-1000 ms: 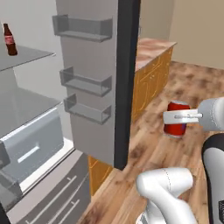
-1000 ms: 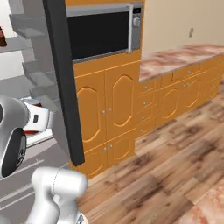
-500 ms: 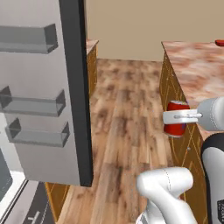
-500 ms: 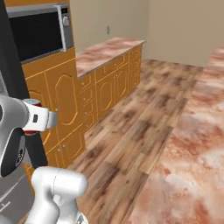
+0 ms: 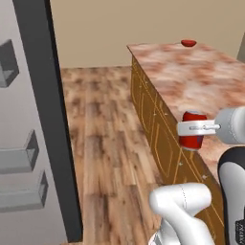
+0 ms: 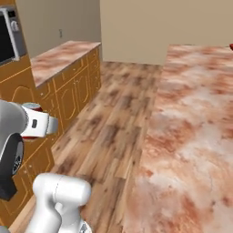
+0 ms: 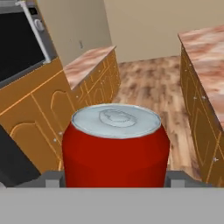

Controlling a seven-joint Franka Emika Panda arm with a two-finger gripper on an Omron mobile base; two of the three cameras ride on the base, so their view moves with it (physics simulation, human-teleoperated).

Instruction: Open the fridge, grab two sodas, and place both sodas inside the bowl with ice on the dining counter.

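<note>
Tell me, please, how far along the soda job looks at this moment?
Done: the fridge door stands open and the red can is clamped in the gripper. In hand: carrying it beside the dining counter. Left: put it in the red bowl, then the second soda.

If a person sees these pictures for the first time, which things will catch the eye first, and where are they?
First comes the red soda can, upright between the fingers of the end effector, close in front of the hand camera. Next is the long dining counter with its marbled top on the right of the left base view, a small red bowl at its far end. The open fridge door stands at the left.
</note>
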